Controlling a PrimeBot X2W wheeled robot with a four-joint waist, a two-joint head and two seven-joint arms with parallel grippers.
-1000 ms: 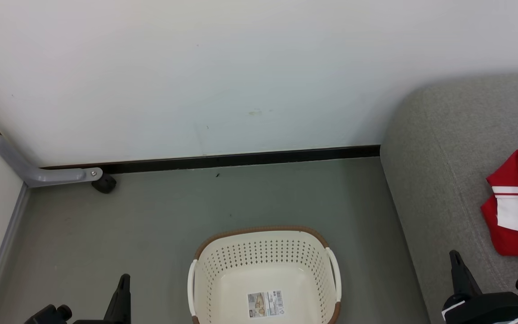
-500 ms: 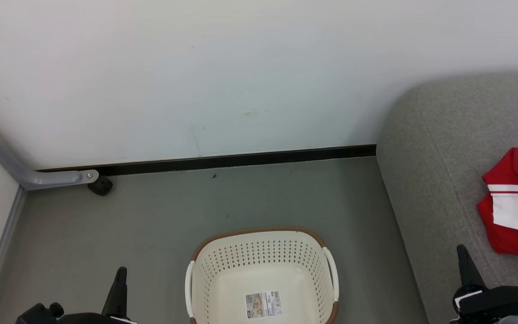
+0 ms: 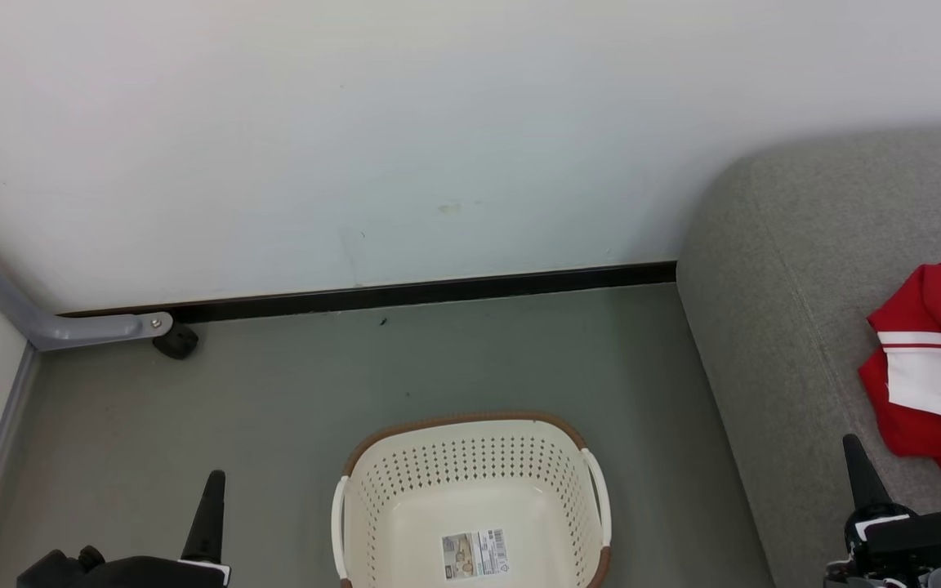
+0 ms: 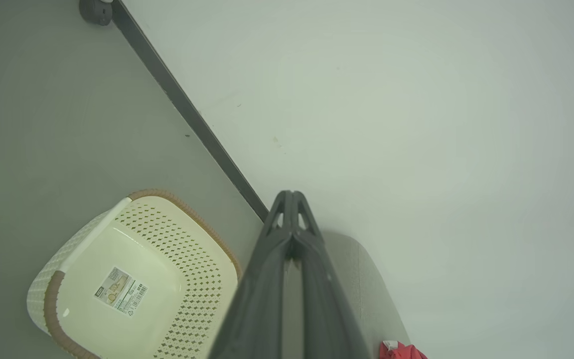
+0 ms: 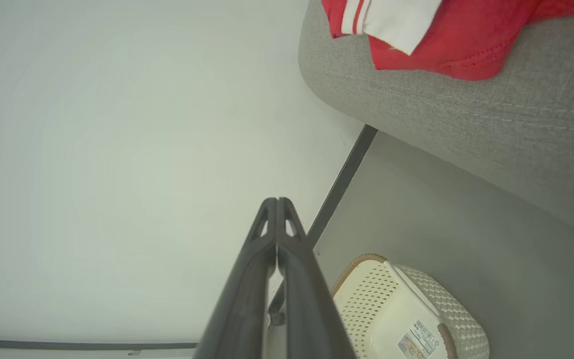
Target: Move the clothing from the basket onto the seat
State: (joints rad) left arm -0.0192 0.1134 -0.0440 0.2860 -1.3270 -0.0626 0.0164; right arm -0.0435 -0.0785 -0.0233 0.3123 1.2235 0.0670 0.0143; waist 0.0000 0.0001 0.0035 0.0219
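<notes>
Since the cream plastic basket (image 3: 470,461) is empty and red fabric clothing (image 3: 936,367) rests on the grey sofa seat (image 3: 773,286), you can probably park both closed end effectors (image 4: 291,197) (image 5: 277,202).

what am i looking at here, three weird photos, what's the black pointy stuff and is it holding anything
This is a wheeled robot with two arms. One picture looks down from its head; the other two come from cameras on each wrist. The black points are its left gripper and right gripper, both shut and holding nothing. The cream-white perforated plastic basket stands empty on the grey floor. The bright red, white-striped clothing lies on the light grey fabric seat.
</notes>
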